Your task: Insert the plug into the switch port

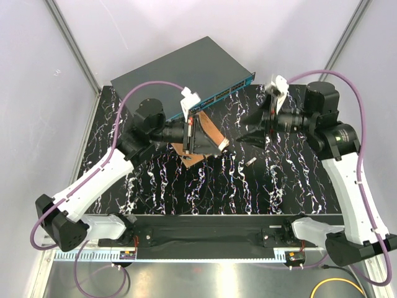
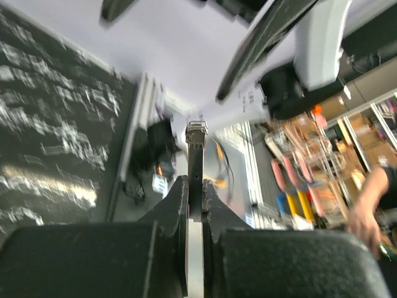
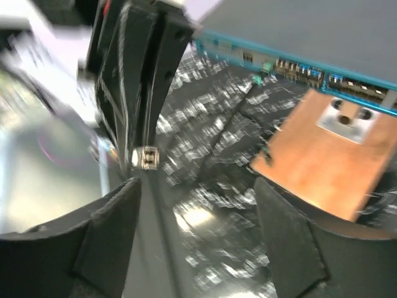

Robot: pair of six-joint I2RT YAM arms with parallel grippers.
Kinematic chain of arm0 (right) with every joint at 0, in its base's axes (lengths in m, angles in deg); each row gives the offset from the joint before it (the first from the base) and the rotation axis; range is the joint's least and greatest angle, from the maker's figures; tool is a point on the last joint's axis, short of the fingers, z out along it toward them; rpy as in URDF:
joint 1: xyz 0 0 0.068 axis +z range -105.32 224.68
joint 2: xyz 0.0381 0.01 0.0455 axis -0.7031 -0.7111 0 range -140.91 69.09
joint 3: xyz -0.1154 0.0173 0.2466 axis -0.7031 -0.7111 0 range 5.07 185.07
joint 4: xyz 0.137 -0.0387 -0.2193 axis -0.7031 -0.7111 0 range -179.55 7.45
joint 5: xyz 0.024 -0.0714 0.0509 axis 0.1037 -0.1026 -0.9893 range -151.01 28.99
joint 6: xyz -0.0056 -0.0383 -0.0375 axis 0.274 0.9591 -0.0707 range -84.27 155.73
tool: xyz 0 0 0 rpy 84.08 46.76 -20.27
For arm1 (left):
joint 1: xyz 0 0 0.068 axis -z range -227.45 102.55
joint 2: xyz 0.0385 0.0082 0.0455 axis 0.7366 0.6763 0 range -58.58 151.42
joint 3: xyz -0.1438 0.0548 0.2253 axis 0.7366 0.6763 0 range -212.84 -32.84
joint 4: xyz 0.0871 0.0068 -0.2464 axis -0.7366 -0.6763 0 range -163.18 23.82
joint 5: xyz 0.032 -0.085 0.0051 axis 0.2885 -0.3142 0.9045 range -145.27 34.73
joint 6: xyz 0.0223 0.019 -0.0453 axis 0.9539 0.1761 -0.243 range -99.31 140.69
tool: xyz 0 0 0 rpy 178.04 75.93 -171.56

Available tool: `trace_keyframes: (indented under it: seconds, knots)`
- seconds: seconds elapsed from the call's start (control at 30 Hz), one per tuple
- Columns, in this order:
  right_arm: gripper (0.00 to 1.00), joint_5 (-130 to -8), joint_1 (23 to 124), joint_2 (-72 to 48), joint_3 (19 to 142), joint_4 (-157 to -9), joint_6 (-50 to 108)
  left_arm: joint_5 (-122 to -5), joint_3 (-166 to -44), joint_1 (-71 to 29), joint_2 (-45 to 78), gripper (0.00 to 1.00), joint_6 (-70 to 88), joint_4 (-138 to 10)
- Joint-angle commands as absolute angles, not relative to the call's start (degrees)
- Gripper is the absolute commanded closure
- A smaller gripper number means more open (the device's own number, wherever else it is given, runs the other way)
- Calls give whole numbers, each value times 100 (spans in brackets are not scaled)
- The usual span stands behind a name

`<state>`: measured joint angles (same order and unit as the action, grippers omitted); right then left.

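The switch [image 1: 186, 68] is a flat dark grey box at the back of the table. Its teal front face [image 1: 232, 90] with ports also shows in the right wrist view [image 3: 298, 68]. My left gripper [image 1: 218, 148] is shut on the plug, a thin dark bar with a metal tip [image 2: 196, 131], and holds it above the table. The tip also shows in the right wrist view [image 3: 147, 157]. My right gripper [image 1: 242, 139] is open and empty [image 3: 198, 183], facing the left gripper a short way to its right.
A copper-brown board [image 1: 209, 131] lies on the black marbled table [image 1: 279, 180] in front of the switch, under the left gripper, and shows in the right wrist view [image 3: 322, 158]. A small pale piece [image 1: 251, 161] lies on the table.
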<state>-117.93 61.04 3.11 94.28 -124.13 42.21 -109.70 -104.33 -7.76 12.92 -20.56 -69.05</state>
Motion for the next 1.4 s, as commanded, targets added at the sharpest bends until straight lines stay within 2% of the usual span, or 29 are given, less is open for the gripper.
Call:
trace_keyframes:
  seconds: [0.0,0.07,0.23,0.5,0.67,1.0,1.37]
  knots:
    - [26,-11937,6146,449,9709,-14098,6778,-11757,-10474,-746,1357,100,-1569,-8084]
    - [30,-11893,6173,475,9692,-14310,7360,-11959,-10343,-728,1384,100,-1779,-7973]
    - [30,-11761,6611,563,9578,-14923,8958,-12145,-9991,-649,1428,100,-2377,-7558]
    - [36,-11014,7999,476,9481,-15646,10717,-12215,-9903,-570,1621,100,-2633,-7391]
    - [41,-10786,8273,309,9472,-15647,10894,-12276,-9911,-473,1700,100,-2650,-7382]
    - [42,-10530,8634,141,9507,-15840,11395,-12452,-9823,-315,1815,100,-2536,-7576]
    - [49,-10232,8836,45,9428,-15480,11044,-12522,-9815,-262,1850,100,-2545,-7593]
